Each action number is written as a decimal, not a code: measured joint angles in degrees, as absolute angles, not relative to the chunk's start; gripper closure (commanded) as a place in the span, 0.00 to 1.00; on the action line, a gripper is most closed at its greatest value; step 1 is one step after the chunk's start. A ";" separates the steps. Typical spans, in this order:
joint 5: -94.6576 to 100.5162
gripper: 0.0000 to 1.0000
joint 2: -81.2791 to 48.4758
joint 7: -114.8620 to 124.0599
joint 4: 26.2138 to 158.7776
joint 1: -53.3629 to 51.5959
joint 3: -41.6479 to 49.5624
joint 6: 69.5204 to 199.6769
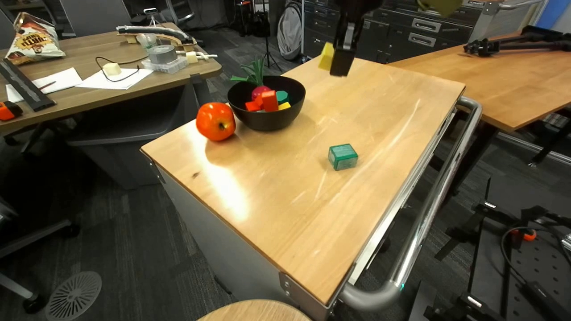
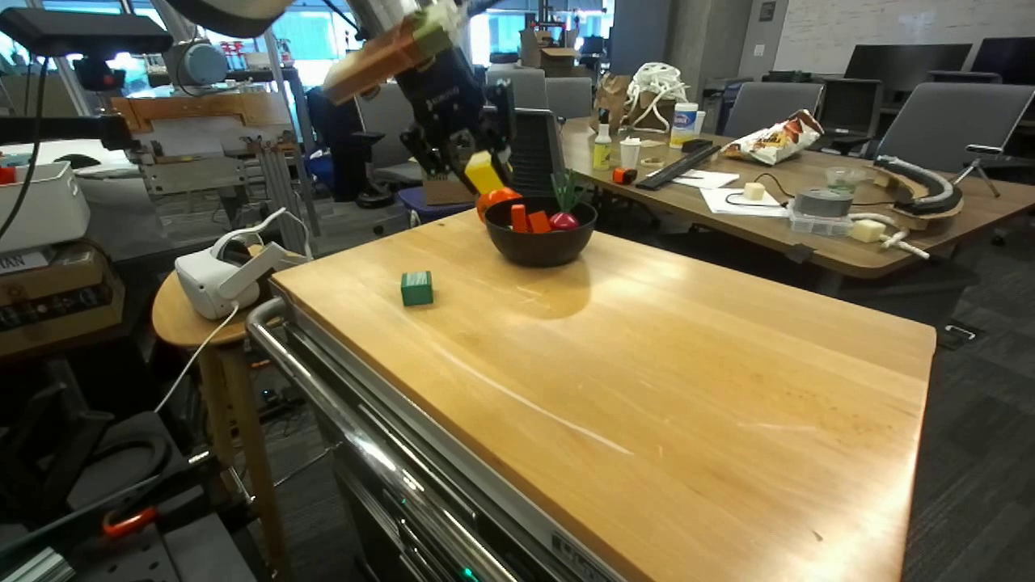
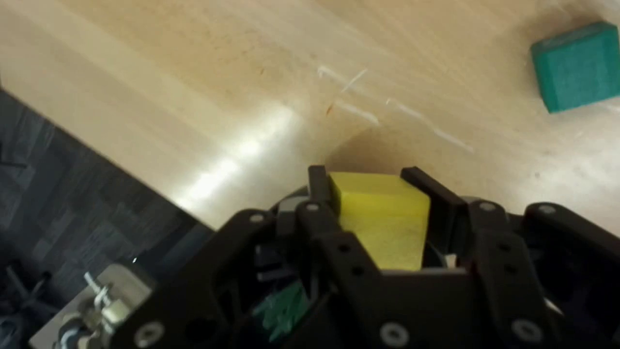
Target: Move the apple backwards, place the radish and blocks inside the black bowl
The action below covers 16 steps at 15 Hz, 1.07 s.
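1. Nearest of all in the wrist view, the pincer [image 3: 366, 182] clasps a yellow block [image 3: 385, 223] by two opposite sides, narrowed to its width and raised clear of the wooden surface [image 3: 160, 63].
2. Upright on the surface, the black bowl [image 1: 267, 121] holds the radish [image 1: 260, 92], red-orange blocks [image 1: 269, 101], a teal block [image 1: 282, 96] and a second yellow block [image 1: 284, 106], all seen in an exterior view.
3. Just beside the bowl sits the apple [image 1: 216, 121]; whether the two touch, I cannot tell from these angles.
4. Alone and well apart from the bowl, a green block [image 2: 417, 288] rests on the surface, so one more trip would probably be needed.
5. Early release is the first danger: bare surface shows ahead of the pincer, which does not seem to be above the bowl, so a dropped block would likely miss and tumble.
6. Crowding is another: one of the red-orange blocks pokes up near the rim, and a cube let go from high up could bounce off it and out.
7. The radish's leafy top rises above the rim; a low approach could snag it and drag the radish out.
8. Any knock to the bowl might nudge the apple, whose round body, close to the surface's edge, could roll off.
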<state>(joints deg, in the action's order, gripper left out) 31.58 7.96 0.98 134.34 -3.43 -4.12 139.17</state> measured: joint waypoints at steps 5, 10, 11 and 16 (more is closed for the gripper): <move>37.24 0.83 6.71 -3.88 124.55 -3.45 -5.92 139.44; 35.05 0.83 -5.99 -12.72 112.88 -3.37 -5.05 138.01; 33.47 0.83 -8.57 -15.23 111.05 -3.31 -4.87 137.08; 25.59 0.83 -18.04 -25.98 105.09 -2.40 -4.54 132.18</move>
